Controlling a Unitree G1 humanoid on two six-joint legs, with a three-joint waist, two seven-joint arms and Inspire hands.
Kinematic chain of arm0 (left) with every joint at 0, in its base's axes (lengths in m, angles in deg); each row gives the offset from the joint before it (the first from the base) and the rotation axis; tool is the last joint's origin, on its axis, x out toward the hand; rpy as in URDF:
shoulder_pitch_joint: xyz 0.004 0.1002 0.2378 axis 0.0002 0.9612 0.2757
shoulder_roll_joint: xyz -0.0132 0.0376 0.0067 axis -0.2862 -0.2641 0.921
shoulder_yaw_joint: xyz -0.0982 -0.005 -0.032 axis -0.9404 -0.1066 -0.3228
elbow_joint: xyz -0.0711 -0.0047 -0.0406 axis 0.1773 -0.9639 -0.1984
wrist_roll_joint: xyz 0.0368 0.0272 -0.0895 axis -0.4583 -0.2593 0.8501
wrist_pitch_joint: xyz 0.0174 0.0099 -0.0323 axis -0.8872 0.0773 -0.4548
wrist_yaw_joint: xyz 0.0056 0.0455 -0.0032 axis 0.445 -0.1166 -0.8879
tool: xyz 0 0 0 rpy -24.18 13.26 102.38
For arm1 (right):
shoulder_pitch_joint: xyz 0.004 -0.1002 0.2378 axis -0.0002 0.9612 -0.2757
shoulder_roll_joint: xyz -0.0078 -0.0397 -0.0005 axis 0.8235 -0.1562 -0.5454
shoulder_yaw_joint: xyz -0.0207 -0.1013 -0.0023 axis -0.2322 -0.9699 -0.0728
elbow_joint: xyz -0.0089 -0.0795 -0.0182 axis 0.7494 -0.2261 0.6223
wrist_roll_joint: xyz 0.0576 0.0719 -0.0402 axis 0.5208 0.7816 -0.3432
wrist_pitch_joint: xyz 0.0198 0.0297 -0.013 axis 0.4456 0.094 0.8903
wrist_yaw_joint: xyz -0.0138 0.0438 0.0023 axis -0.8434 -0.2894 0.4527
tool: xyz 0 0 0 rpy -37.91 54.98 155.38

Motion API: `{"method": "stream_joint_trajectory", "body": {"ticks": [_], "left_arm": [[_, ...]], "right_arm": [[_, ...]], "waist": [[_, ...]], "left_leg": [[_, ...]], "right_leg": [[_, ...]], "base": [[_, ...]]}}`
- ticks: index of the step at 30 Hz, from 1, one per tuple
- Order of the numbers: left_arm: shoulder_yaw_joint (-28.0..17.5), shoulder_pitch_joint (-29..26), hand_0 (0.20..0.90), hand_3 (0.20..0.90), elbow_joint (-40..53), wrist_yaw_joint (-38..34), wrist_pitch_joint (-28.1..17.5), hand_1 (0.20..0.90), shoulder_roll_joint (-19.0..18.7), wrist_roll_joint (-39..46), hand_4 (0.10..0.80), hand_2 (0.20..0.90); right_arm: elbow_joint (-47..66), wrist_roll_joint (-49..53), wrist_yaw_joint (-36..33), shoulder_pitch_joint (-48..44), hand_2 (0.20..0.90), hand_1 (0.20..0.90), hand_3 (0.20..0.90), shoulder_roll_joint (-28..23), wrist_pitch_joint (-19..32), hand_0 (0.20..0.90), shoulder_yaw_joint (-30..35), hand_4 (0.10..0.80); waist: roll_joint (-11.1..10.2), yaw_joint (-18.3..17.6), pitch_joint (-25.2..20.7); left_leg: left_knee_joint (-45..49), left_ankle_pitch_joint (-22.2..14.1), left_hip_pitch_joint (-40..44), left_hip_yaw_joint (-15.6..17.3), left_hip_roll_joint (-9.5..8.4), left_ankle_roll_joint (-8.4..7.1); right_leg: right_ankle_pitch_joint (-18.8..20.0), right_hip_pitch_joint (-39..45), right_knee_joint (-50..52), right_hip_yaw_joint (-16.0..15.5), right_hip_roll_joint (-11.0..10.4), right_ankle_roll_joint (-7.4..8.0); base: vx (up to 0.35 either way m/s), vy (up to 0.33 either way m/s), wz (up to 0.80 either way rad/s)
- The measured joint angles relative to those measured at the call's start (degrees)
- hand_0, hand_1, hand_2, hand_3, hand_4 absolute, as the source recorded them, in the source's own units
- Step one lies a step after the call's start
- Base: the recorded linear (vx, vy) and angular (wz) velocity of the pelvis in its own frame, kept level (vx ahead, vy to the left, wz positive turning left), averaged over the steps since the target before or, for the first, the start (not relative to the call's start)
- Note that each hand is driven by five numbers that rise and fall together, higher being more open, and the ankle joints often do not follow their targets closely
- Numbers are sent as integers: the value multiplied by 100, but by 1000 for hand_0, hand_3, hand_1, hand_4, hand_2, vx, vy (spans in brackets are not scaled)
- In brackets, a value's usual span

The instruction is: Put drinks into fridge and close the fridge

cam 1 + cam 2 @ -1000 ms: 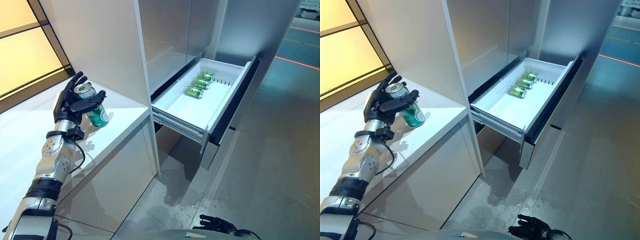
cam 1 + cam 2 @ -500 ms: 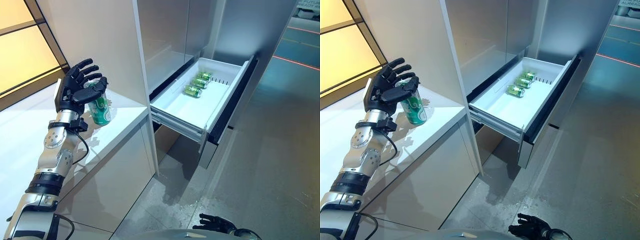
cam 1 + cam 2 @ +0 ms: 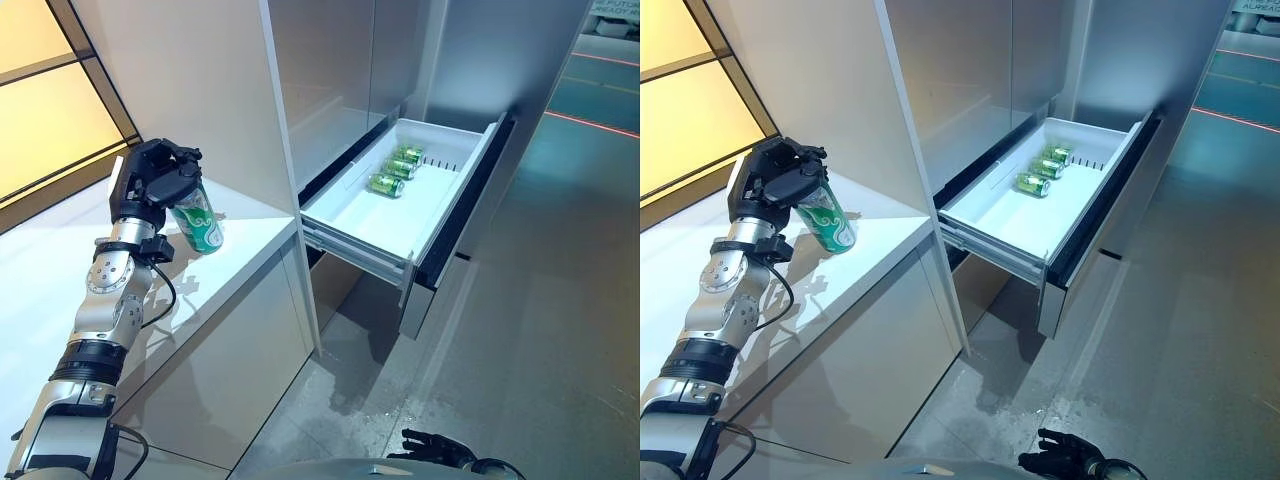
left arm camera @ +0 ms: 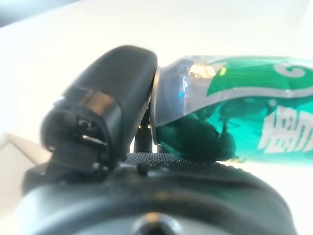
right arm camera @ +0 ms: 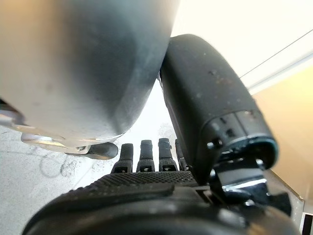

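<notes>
Three cans in drawer: green drink cans (image 3: 398, 169) lie on their sides in a row toward the back of the open fridge drawer (image 3: 368, 222), close beside one another.
Fourth can: a green can (image 3: 200, 221) is in the left hand (image 3: 157, 181), tilted, with its top up inside the hand and its lower end angled toward the drawer side.
Left hand: fingers and thumb are curled around the upper part of the green can; the left wrist view shows the thumb (image 4: 105, 120) pressed against the can's rim and the can's body running out past it.
Can and table: the held can is over the white table (image 3: 60, 290); whether its lower end touches the surface or hangs just above it cannot be told.
Right hand: low at the bottom edge of the head views, over the grey floor (image 3: 520, 340), well apart from the drawer; the right hand (image 3: 1060, 461) holds nothing, and in its wrist view the fingers (image 5: 146, 155) stand out roughly straight.
Fridge drawer: pulled fully out from the grey fridge (image 3: 330, 70), white inside with a dark front panel, most of its floor bare in front of the three cans.
Table position: directly beside the fridge, on the robot's left.
</notes>
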Motion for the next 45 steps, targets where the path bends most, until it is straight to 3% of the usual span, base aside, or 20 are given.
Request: {"method": "stream_joint_trajectory", "body": {"ticks": [45], "left_arm": [[-4, -53, 900, 900, -113, -255, -7, 900, -10, -72, 800, 900]], "right_arm": [[-3, 26, 0, 12, 900, 900, 900, -7, -1, 900, 2, 800]], "waist": [[1, 2, -3]], "left_leg": [[0, 0, 6, 3, 0, 0]], "right_leg": [[1, 1, 3, 2, 0, 0]], "base": [[0, 0, 0]]}}
